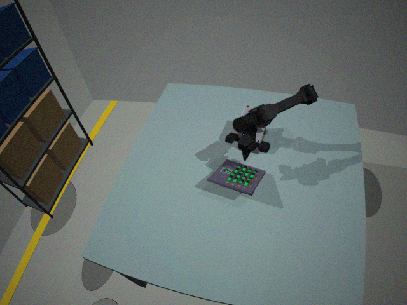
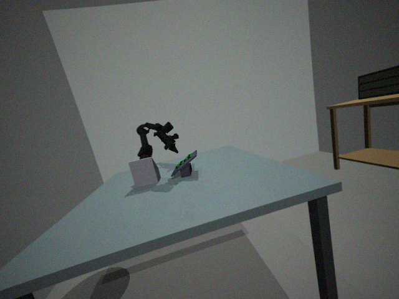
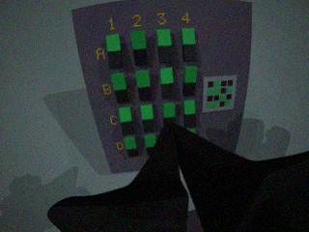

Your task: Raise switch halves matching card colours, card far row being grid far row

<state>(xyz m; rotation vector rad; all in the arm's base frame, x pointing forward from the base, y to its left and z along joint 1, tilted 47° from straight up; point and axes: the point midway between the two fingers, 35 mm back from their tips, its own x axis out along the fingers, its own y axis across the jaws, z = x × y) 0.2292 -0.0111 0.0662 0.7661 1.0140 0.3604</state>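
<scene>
The purple tilted panel [image 1: 215, 177] [image 2: 195, 154] [image 3: 222, 43] carries a four-by-four switch grid, rows A to D, columns 1 to 4. Every switch has a green far half and a dark near half. Green looks dimmer on A2 [image 3: 138, 41], B1 [image 3: 118, 81], B4 [image 3: 190, 74] and C3 [image 3: 169, 110] than on their brighter neighbours; exact tilts are hard to read. The card [image 1: 226, 170] [image 3: 220, 94] shows dark, green, dark, dark in its far row. My gripper [image 1: 245, 159] [image 2: 177, 151] [image 3: 170, 130] is shut and empty, raised off the panel. It hides parts of C3, D3 and D4 in the wrist view.
A pale block [image 2: 144, 172] stands under the arm's base on the light blue table [image 1: 170, 229] [image 2: 206, 199]. A shelf rack with blue and brown boxes [image 1: 46, 114] is at the left, off the table. A wooden bench [image 2: 370, 154] is beyond the table at the right.
</scene>
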